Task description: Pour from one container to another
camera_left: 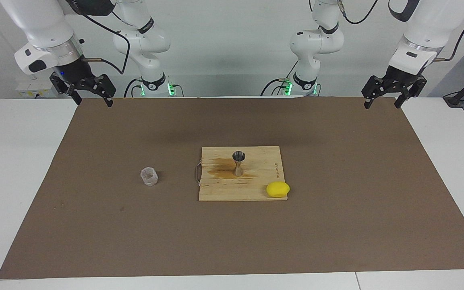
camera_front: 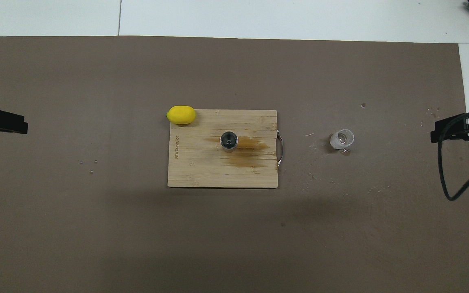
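A small clear plastic cup (camera_left: 149, 176) (camera_front: 342, 139) stands upright on the brown mat, beside the wooden board toward the right arm's end of the table. The metal hourglass jigger (camera_left: 238, 163) (camera_front: 229, 141) stands upright on the board (camera_left: 232, 192) (camera_front: 202, 173), next to a brown stain. My right gripper (camera_left: 94, 101) (camera_front: 442, 132) hangs open and empty over the middle of the mat's edge at its own end, well away from the cup. Over the middle of the mat's edge at the left arm's end my left gripper (camera_left: 381, 104) (camera_front: 14, 124) waits, open and empty.
A yellow lemon (camera_left: 277, 189) (camera_front: 181, 114) lies at the board's corner that is farthest from the robots, toward the left arm's end. A wire handle (camera_left: 197, 174) sticks out of the board's edge facing the cup. The brown mat (camera_left: 336, 209) covers most of the white table.
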Robot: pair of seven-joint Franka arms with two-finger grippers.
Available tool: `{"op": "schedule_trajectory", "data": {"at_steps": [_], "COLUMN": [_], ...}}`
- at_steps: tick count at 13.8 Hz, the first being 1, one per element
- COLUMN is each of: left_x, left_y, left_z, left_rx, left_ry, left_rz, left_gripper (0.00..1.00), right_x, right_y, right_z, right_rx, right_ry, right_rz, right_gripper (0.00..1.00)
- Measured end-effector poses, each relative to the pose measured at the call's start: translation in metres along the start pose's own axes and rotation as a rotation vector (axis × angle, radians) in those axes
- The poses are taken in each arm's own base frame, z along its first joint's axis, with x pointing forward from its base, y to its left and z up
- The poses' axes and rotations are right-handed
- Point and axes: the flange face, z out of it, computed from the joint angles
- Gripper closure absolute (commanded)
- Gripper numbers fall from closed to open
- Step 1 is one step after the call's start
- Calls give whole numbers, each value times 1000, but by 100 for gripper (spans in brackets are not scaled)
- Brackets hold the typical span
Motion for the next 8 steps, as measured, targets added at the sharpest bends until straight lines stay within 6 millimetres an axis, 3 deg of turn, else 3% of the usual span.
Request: {"op": "schedule_trajectory", "data": {"at_steps": [8], "left_x": [0], "left_y": [0], "left_z": [0], "left_rx": [0], "left_ry": [0], "left_rz": [0], "left_gripper": [0], "right_x": [0], "right_y": [-2], "right_z": [0], "right_rx": [-33], "right_ry": [10], "right_rz": [-10], "right_gripper": [0]}}
